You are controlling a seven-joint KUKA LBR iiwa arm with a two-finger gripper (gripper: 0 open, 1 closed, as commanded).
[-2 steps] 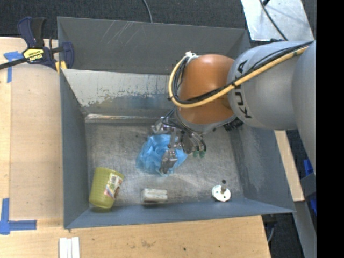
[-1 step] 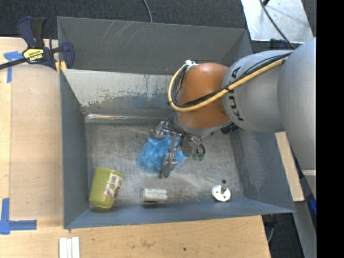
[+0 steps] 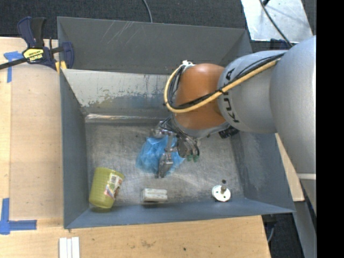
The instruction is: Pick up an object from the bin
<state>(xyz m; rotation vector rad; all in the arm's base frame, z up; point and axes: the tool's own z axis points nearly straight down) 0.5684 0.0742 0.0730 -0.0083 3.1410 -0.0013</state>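
My gripper [image 3: 165,163] reaches down into the middle of the bin, its fingers pressed into a crumpled blue bag [image 3: 151,153]. The blue bag lies at the bin's centre, bunched up around and to the left of the fingertips. Whether the fingers are closed on it is hidden by the bag and the gripper's body. A small grey-white block [image 3: 154,194] lies just in front of the gripper near the front wall.
A yellow-green cup [image 3: 105,187] lies on its side at the front left. A small white round piece with a dark stud [image 3: 221,193] sits at the front right. The arm's orange cover and cables hang over the bin's back right.
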